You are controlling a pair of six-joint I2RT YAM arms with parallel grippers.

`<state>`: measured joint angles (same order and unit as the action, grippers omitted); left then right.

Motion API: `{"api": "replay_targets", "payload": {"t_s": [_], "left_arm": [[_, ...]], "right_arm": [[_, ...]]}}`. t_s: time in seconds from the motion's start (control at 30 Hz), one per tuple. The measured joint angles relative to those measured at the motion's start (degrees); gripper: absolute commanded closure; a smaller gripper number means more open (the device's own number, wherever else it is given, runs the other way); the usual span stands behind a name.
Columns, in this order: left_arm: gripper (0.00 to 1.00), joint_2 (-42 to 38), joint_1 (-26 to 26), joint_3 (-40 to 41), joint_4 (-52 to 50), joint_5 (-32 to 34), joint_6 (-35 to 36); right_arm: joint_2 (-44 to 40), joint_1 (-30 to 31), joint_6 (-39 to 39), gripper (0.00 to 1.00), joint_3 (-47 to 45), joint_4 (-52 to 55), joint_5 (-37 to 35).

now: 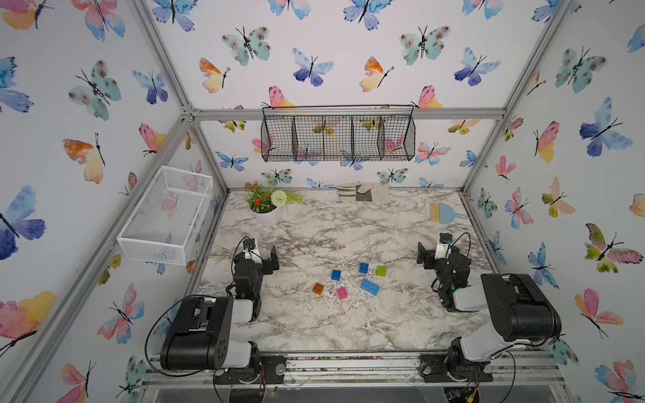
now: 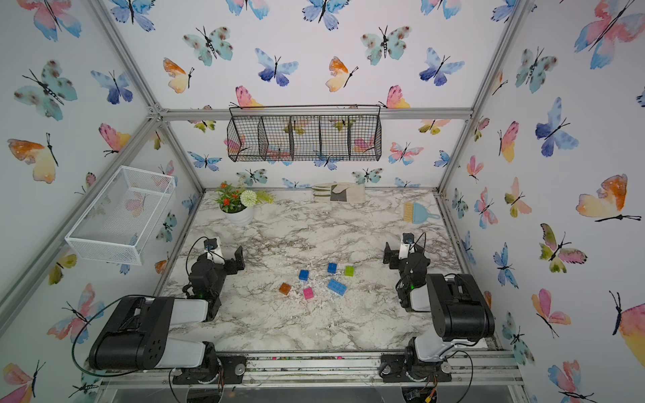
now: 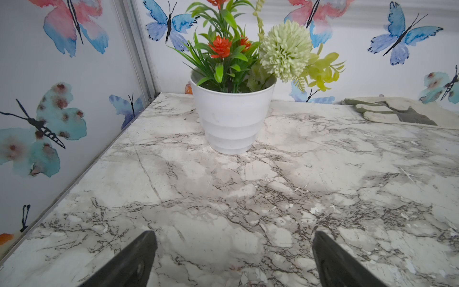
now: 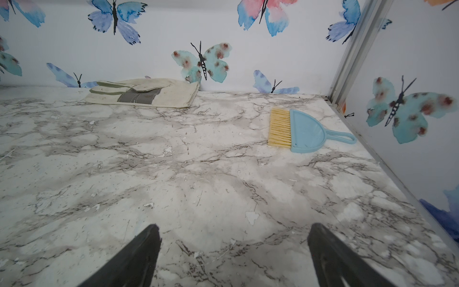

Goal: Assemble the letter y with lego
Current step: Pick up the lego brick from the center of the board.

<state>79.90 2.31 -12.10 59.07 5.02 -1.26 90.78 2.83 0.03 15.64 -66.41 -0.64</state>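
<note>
Six loose lego bricks lie apart on the marble table's middle in both top views: two blue squares [image 1: 336, 274] [image 1: 363, 268], a lime green one [image 1: 381, 271], a longer light-blue one [image 1: 370, 287], a pink one [image 1: 342, 293] and a translucent orange one [image 1: 318, 288]. None is joined to another, and no letter y is in view. My left gripper [image 1: 259, 253] [image 3: 233, 236] rests open at the table's left, well away from the bricks. My right gripper [image 1: 436, 253] [image 4: 233, 228] is open at the right. Only bare marble shows between each pair of fingers.
A white flower pot [image 1: 267, 214] stands at the back left, ahead of the left gripper. A work glove [image 1: 363, 192] lies at the back edge. A light-blue hand brush [image 1: 445, 213] lies at the back right. Wire baskets [image 1: 164, 216] [image 1: 336, 137] hang on the walls.
</note>
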Motion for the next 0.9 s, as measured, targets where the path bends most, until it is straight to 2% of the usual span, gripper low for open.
{"api": "replay_targets", "payload": {"t_s": [0.07, 0.13, 0.23, 0.33, 0.43, 0.47, 0.63, 0.77, 0.9], "left_arm": [[0.02, -3.0, 0.0, -1.6, -5.2, 1.3, -0.3], [0.02, -6.2, 0.0, -5.9, -12.4, 2.7, -1.8], [0.02, -9.0, 0.8, -13.9, -20.7, 4.9, -5.2], [0.02, -9.1, 4.7, -22.5, -30.1, 9.3, -7.4], [0.02, -6.9, 9.4, -30.7, -40.9, 12.9, -9.5], [0.02, -5.4, 10.9, -34.4, -45.7, 13.4, -10.3], [0.02, 1.3, 14.9, -51.5, -65.5, 11.4, -13.5], [0.02, 2.2, 15.2, -58.9, -74.5, 10.2, -14.5], [0.02, 1.3, 15.2, -57.9, -77.6, 9.7, -13.4]], "right_arm": [[-1.7, 0.0, 0.6, 0.1, 0.3, 2.3, -1.7], [-4.9, 0.0, 1.4, 0.18, 2.4, 8.5, -3.4], [-8.0, 0.0, 4.9, 0.21, 10.6, 19.7, -5.2], [-8.2, 0.8, 9.4, 0.24, 19.4, 28.8, -5.5], [-8.3, 5.8, 11.2, 0.24, 23.4, 35.6, -7.7], [-8.1, 9.8, 11.5, 0.25, 24.5, 38.6, -9.0], [-2.6, 23.9, 13.9, 0.31, 35.1, 54.5, -12.4], [-0.1, 25.7, 17.5, 0.35, 38.9, 63.8, -10.4], [1.8, 26.5, 19.7, 0.43, 40.2, 72.4, -9.0]]}}
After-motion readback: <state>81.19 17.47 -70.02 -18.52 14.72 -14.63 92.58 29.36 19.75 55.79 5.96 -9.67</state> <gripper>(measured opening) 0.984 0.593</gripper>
